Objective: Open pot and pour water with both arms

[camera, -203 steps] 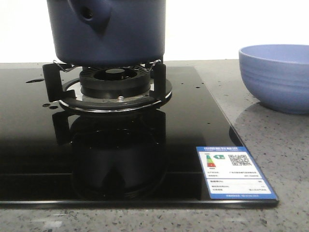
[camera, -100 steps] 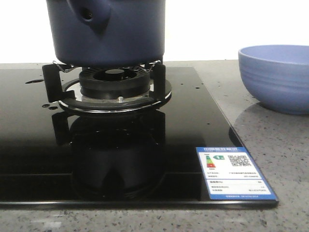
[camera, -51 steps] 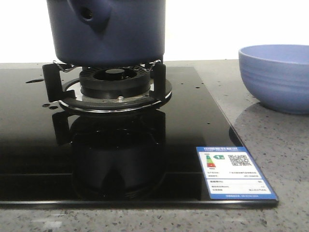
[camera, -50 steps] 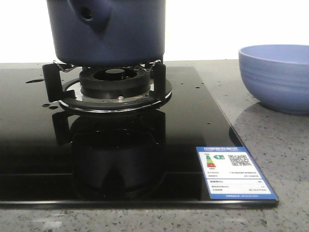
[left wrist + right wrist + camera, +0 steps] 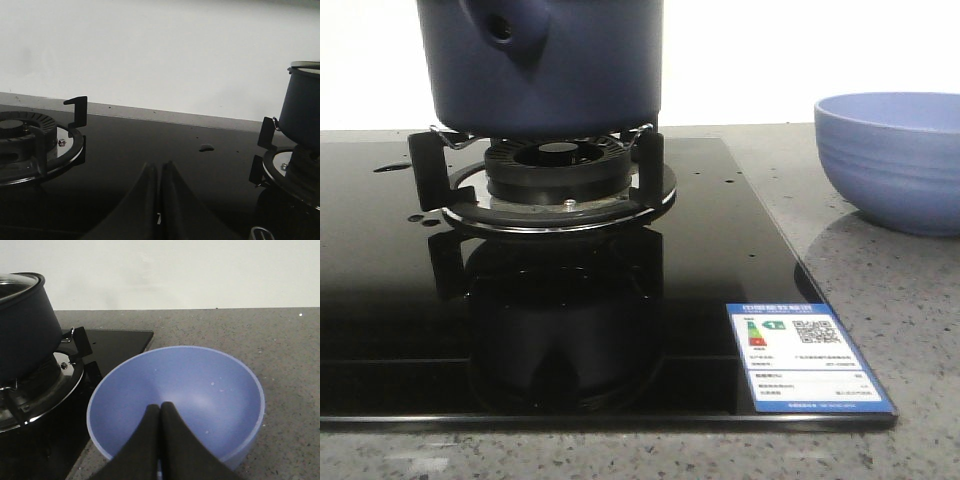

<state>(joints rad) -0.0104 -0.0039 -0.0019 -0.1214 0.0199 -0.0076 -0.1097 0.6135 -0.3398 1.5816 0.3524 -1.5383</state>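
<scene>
We see the pot [image 5: 545, 65] standing on the black burner grate [image 5: 555, 175] of the glass cooktop [image 5: 570, 290], toward the far side of the hob; its handle stub [image 5: 505, 28] with a round hole faces us in the front view; the right wrist view shows a glass lid [image 5: 15, 284] sitting on the pot's rim. The cooktop lies on a speckled grey desk [image 5: 880, 300]; an energy label [image 5: 805, 358] is stuck at the hob's near right corner. A periwinkle bowl [image 5: 890, 160] stands on the desk just off the hob's right edge, apart from the pot; we find a few water drops inside it in the right wrist view.

Our left claw [image 5: 159, 200] has its fingers pressed together, nothing between them; it hangs over the bare glass between a second burner [image 5: 30, 142] and the pot's burner. Our right claw [image 5: 160, 440] is likewise pressed together and empty, poised above the bowl's near rim, its tips over the hollow; whether they touch the bowl we cannot tell. Neither claw shows in the front view.
</scene>
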